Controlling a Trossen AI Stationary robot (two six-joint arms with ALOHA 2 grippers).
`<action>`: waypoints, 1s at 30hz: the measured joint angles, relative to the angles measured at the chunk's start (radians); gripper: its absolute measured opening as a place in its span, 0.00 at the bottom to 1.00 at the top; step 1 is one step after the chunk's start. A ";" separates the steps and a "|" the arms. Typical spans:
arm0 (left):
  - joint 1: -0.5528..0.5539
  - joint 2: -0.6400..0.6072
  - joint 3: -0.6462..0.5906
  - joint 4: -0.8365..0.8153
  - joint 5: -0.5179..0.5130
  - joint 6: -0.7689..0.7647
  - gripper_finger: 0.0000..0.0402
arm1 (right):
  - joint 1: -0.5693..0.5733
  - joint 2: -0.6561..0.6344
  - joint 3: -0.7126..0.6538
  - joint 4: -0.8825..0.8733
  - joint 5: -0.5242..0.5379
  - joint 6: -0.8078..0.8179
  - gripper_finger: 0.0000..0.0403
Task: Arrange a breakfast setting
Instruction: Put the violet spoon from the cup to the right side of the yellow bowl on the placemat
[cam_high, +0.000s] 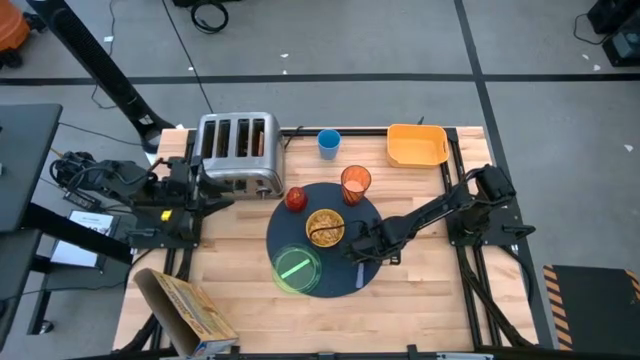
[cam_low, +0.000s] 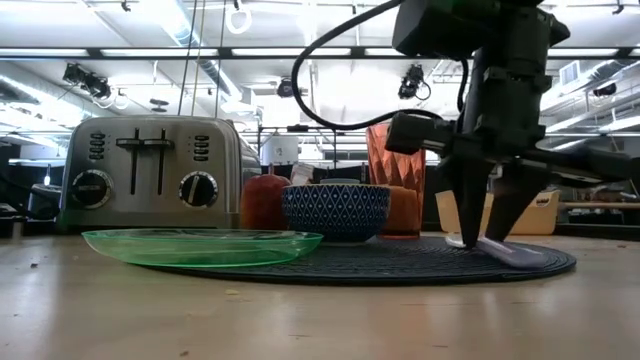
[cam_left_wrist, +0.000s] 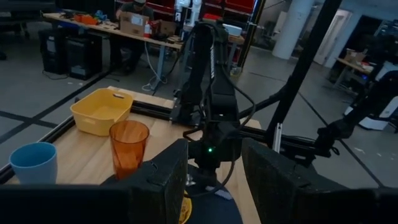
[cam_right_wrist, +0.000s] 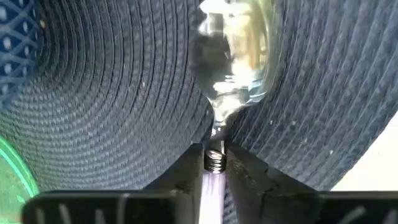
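Observation:
The dark-navy mat (cam_high: 345, 285) lies mid-table. On it stand the patterned bowl (cam_high: 325, 227), the green plate (cam_high: 296, 268), the red apple (cam_high: 296, 198) and the orange tumbler (cam_high: 356, 184). The silver spoon (cam_high: 360, 272) lies on the mat's right part. My right gripper (cam_high: 358, 252) stands over it, shut on the spoon (cam_right_wrist: 239, 46). My left gripper (cam_left_wrist: 214, 186) is open and empty at the table's left, beside the toaster (cam_high: 238, 152). I see no toast slice plainly. My right gripper pinches the spoon's handle at its neck (cam_right_wrist: 215, 138), just behind the spoon's bowl, between its two fingertips (cam_right_wrist: 186, 168). The fingers come from above, pointing down (cam_low: 490, 235), and lie across the handle. The spoon lies flat on the mat (cam_low: 505, 252).
A small blue cup (cam_high: 329, 143) and a yellow bin (cam_high: 416, 145) stand at the far edge. A cereal box (cam_high: 185, 305) lies at the near left corner. Bare wood shows right of the mat and along the near edge.

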 joint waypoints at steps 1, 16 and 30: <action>0.000 0.000 0.000 0.000 0.001 0.000 0.40 | -0.003 -0.002 0.000 -0.005 0.000 -0.001 0.16; 0.000 -0.001 0.000 -0.011 0.003 0.010 0.40 | -0.088 -0.020 -0.001 -0.054 -0.001 -0.182 0.13; 0.000 -0.001 0.000 -0.011 0.003 -0.001 0.40 | -0.125 -0.020 -0.001 -0.075 0.001 -0.285 0.19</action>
